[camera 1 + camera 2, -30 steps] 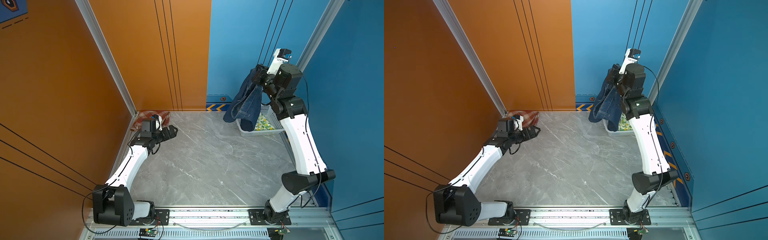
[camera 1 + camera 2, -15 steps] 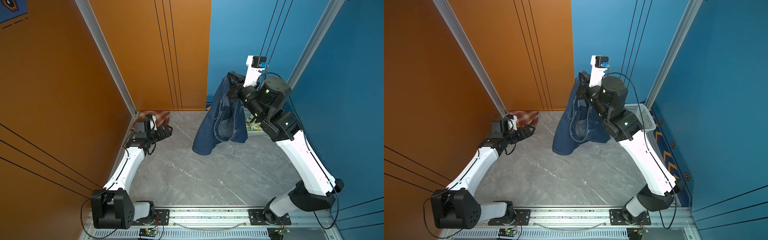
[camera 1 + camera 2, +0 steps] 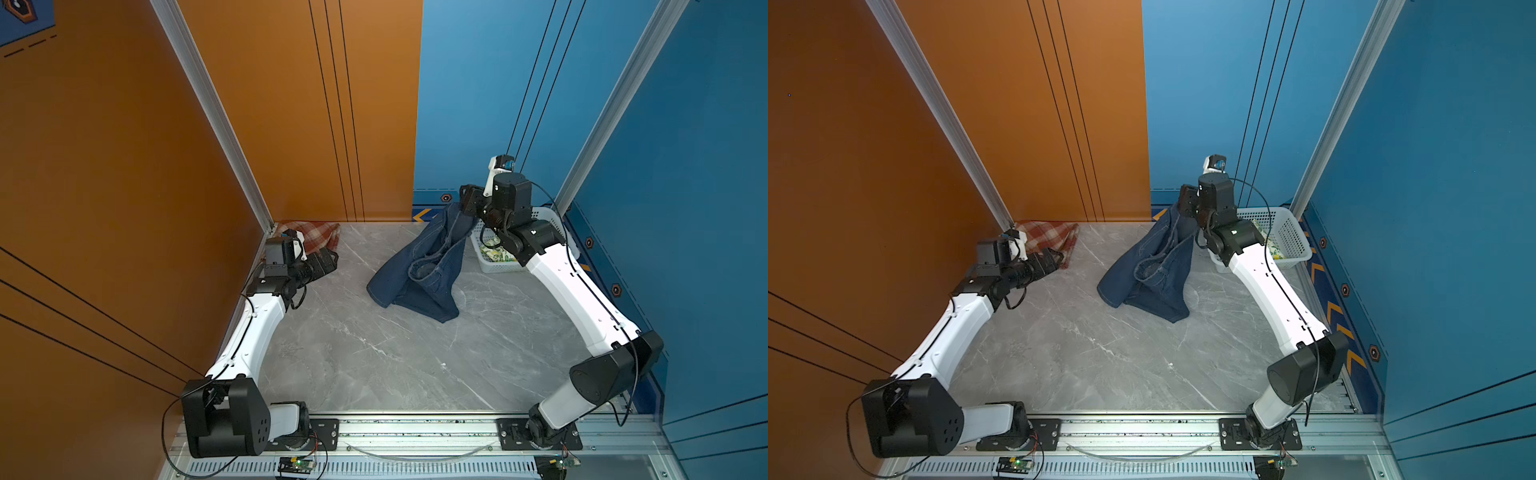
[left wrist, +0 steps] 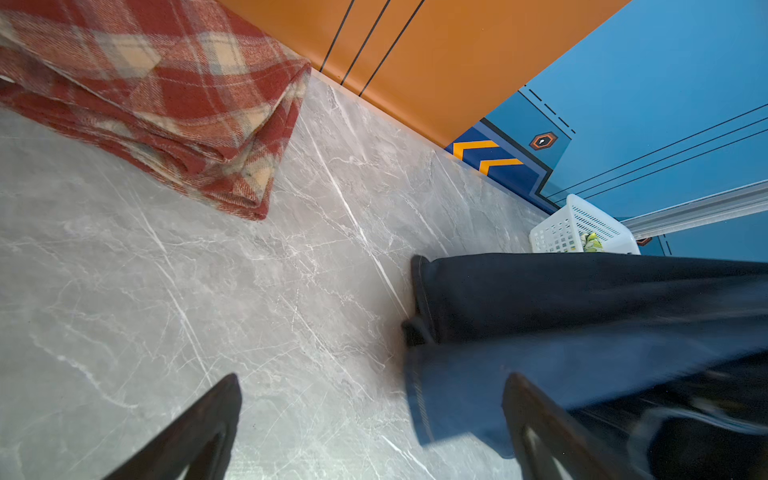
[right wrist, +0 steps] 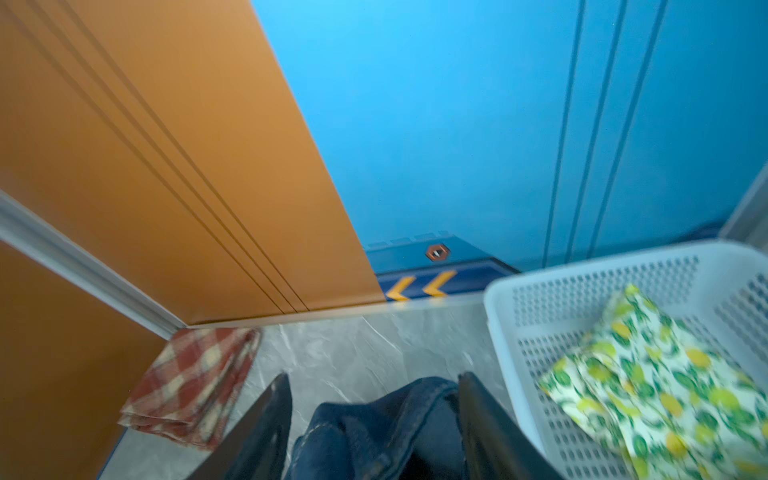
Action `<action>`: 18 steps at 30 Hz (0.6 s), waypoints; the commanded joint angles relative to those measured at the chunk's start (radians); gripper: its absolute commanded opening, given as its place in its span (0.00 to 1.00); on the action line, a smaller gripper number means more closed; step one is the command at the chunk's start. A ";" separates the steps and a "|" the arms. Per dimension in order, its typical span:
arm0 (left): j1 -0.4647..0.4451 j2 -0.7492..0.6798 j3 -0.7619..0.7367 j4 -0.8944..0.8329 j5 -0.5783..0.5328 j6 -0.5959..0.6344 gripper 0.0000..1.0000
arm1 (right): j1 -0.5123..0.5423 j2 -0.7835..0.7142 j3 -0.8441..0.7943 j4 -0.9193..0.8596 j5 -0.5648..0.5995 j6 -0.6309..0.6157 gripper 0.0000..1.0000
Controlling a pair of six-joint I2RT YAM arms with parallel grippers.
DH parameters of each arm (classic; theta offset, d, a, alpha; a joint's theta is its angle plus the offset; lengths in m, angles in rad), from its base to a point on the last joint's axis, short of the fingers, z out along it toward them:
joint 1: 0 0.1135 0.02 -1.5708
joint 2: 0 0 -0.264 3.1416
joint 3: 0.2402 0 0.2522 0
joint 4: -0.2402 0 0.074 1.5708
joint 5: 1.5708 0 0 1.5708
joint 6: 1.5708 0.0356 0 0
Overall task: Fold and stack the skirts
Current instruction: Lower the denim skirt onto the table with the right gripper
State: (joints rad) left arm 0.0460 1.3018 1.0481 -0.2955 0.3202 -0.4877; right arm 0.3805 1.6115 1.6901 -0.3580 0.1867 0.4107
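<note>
grey marble table (image 3: 374, 353), orange wall (image 3: 124, 166), blue wall (image 3: 465, 104). three skirts: plaid (image 3: 316, 232), denim (image 3: 428, 278), lemon (image 5: 644, 374) in one basket (image 5: 582, 299). my left gripper (image 4: 372, 378) and right gripper (image 5: 374, 378) both gape.

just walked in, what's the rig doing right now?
Mid skirt-folding. The right claw has its jaws apart with the top of the dark blue denim skirt between them. The rest of it lies crumpled and unfolded on the grey marble-pattern table, beside the white perforated plastic basket. The white lemon-print skirt is in that basket. The red-and-cream plaid skirt lies folded in the far left corner, with the left claw open and empty next to it.
</note>
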 commanded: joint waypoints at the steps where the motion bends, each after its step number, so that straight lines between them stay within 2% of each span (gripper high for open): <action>1: 0.001 0.018 -0.008 0.001 0.022 -0.008 0.99 | 0.005 -0.079 -0.135 -0.022 -0.029 0.044 0.80; 4: -0.010 0.033 -0.007 -0.003 0.022 -0.011 0.99 | 0.034 -0.124 -0.253 -0.038 -0.045 -0.008 0.81; 9: -0.027 0.067 0.002 -0.016 0.023 -0.009 0.99 | 0.161 -0.123 -0.359 -0.106 0.013 -0.153 0.81; 14: -0.028 0.093 0.010 -0.024 0.028 -0.010 0.99 | 0.235 -0.027 -0.392 -0.121 0.025 -0.221 0.79; 18: -0.026 0.097 0.012 -0.033 0.015 -0.001 0.99 | 0.244 0.068 -0.377 -0.111 0.020 -0.278 0.77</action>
State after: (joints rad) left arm 0.0204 1.3899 1.0481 -0.3058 0.3233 -0.4946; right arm 0.6239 1.6188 1.3178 -0.4366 0.1848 0.2050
